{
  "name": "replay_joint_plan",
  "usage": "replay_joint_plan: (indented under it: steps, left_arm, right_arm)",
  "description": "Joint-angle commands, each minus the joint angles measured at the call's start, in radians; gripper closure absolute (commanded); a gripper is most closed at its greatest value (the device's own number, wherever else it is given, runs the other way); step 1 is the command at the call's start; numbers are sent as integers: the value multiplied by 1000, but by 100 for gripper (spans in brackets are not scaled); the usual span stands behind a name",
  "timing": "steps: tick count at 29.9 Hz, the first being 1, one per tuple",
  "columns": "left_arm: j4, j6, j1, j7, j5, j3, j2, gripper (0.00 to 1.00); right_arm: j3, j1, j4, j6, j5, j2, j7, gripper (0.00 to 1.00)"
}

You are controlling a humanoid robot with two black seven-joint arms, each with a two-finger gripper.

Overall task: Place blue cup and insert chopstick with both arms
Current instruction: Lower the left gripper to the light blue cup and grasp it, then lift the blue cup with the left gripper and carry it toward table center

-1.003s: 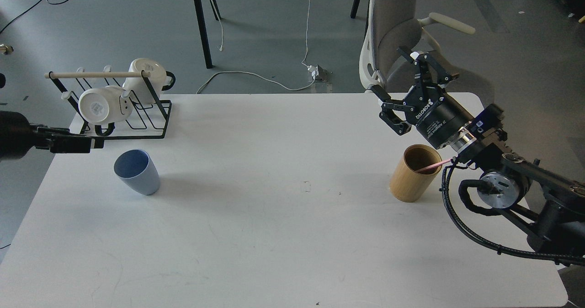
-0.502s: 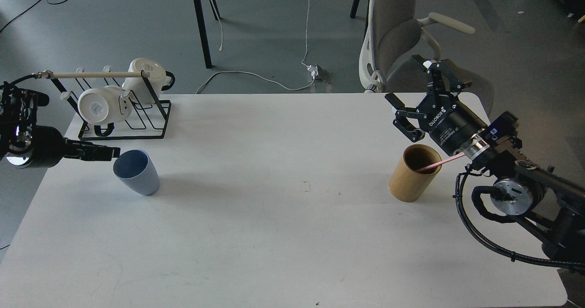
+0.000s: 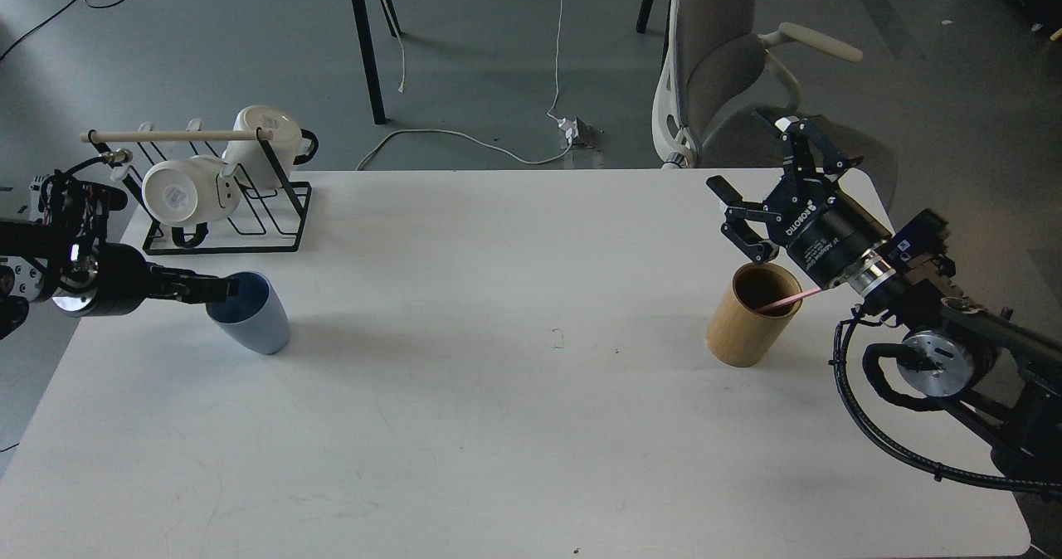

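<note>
1. The table (image 3: 531, 443) is the widest hazard: the cup (image 3: 249, 313) stands near its left edge, and your left gripper (image 3: 217, 289) comes in low from that side. A sideways shove could tip the cup, or slide it toward the rack (image 3: 224, 211) at the back-left corner.

2. The rack holds two white mugs (image 3: 178, 192) just behind the cup. If you lift the cup backward, you risk knocking them.

3. The right gripper (image 3: 776, 190) hangs near the right edge, jaws spread wide and empty, above the wooden holder (image 3: 751, 314). If you descend off-line, a finger may strike the holder's rim and topple it.

4. The left gripper's tip sits at the cup's rim, apparently dipping over the near wall. It is seen side-on and dark, so you cannot tell whether it is spread or closed. If it closes on only the thin rim, the tapered cup may twist or slip out.

5. The chopstick (image 3: 788, 300) leans in the holder, its upper end passing under the right wrist. It is thin, so a slightly misplaced pinch could miss it or flick it out.
</note>
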Motion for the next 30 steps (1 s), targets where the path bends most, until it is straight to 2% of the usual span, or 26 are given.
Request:
replay_joint_plan:
  steps: [1, 2, 4, 6, 9, 10, 16, 22, 26, 30]
  left_arm:
    - [7, 2, 4, 0, 2, 1, -6, 39]
    - [7, 5, 6, 0, 2, 2, -6, 43]
    - [7, 37, 12, 0, 25, 0, -4, 59]
    - [7, 101, 15, 0, 62, 0, -4, 82]
    - [-4, 123, 19, 0, 65, 0, -4, 97]
    - [-7, 121, 21, 0, 63, 0, -4, 100]
    - [-23, 118, 32, 0, 63, -2, 2, 100]
    - [-111, 85, 23, 0, 59, -15, 34, 100]
    - [-231, 72, -10, 0, 39, -41, 76, 100]
    - [-371, 6, -121, 0, -10, -63, 82, 100]
  right_arm:
    - [-1, 0, -7, 0, 0, 0, 0, 6]
    - [0, 0, -7, 0, 0, 0, 0, 6]
    - [0, -2, -8, 0, 0, 0, 0, 6]
    - [0, -5, -8, 0, 0, 0, 0, 6]
    - [0, -8, -10, -2, 0, 0, 0, 6]
    - [0, -9, -13, -2, 0, 0, 0, 6]
    - [2, -14, -21, -3, 0, -1, 0, 6]
    - [5, -14, -24, -6, 0, -1, 0, 6]
    - [32, -14, -47, -8, 0, -8, 0, 6]
    - [132, -12, -109, -9, 6, -9, 0, 6]
